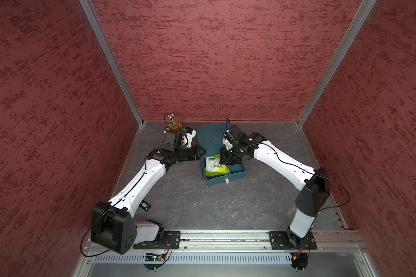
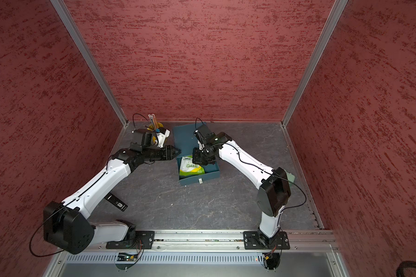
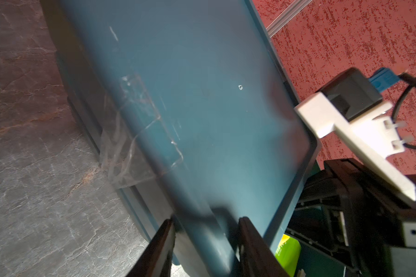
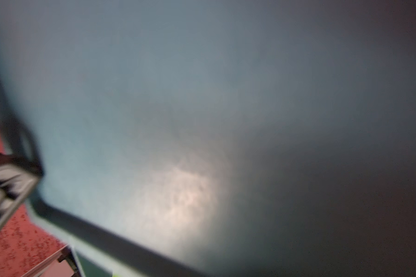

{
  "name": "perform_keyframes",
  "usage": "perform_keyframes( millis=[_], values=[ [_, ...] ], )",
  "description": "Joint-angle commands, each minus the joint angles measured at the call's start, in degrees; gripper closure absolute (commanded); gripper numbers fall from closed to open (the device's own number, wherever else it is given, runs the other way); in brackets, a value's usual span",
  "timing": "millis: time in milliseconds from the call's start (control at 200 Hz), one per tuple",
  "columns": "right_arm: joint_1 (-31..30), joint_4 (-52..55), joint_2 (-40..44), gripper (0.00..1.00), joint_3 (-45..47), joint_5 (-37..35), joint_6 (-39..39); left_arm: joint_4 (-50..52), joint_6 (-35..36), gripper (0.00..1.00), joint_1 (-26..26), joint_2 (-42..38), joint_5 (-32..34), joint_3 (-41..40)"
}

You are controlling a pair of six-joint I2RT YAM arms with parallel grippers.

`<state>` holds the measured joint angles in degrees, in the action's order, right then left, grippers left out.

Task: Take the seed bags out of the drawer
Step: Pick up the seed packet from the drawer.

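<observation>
A teal box (image 1: 209, 138) stands on the grey table (image 1: 190, 206) near the back wall. Its drawer (image 1: 226, 181) is pulled out toward the robot. In both top views a green-white bag (image 1: 215, 169) (image 2: 190, 169) lies flat in the left half of the drawer, print side up.

The right gripper (image 1: 227, 162) points down into the drawer, over the far right corner of the bag. Its fingers are pressed together, but the gripper's own body covers the tips, so I cannot tell if the bag is between them. The right wrist view is blurred and gives only a teal surface, probably the box (image 4: 106, 108) from very near.

The left gripper (image 1: 202, 151) comes from the left and meets the left edge of the box, just behind the drawer opening. In the left wrist view its two dark fingers (image 3: 159, 247) stand a little apart, one on each side of the box's rounded edge, pinching it. A piece of the bag (image 3: 287, 251) shows past the front corner of the box.

Behind the left wrist a yellow cup (image 1: 175, 125) with thin sticks stands in the back corner. A black bar (image 1: 145, 206) with a white label lies on the table, partly under the left arm.
</observation>
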<state>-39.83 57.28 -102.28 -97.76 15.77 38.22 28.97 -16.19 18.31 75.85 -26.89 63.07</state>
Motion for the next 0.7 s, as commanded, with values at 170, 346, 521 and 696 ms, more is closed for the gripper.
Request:
perform_keyframes(
  millis=[170, 346, 521, 696],
  values=[
    [2.84, -3.46, 4.49, 1.0, 0.37, 5.21, 4.23, 5.61, 3.0, 0.55, 1.11, 2.9, 2.72, -1.92],
    [4.39, -2.09, 5.11, 1.0, -1.26, 9.1, 4.72, 5.59, 3.0, 0.55, 1.19, 2.95, 2.73, -1.76],
    [5.03, 1.81, 5.07, 1.0, -4.44, 10.99, 3.42, 5.57, 3.01, 0.55, 1.21, 2.97, 2.89, -1.76],
    [5.11, 4.75, 5.73, 1.0, -5.96, 12.47, 1.86, 5.63, 2.96, 0.55, 1.19, 2.9, 2.94, -1.81]
  ],
)
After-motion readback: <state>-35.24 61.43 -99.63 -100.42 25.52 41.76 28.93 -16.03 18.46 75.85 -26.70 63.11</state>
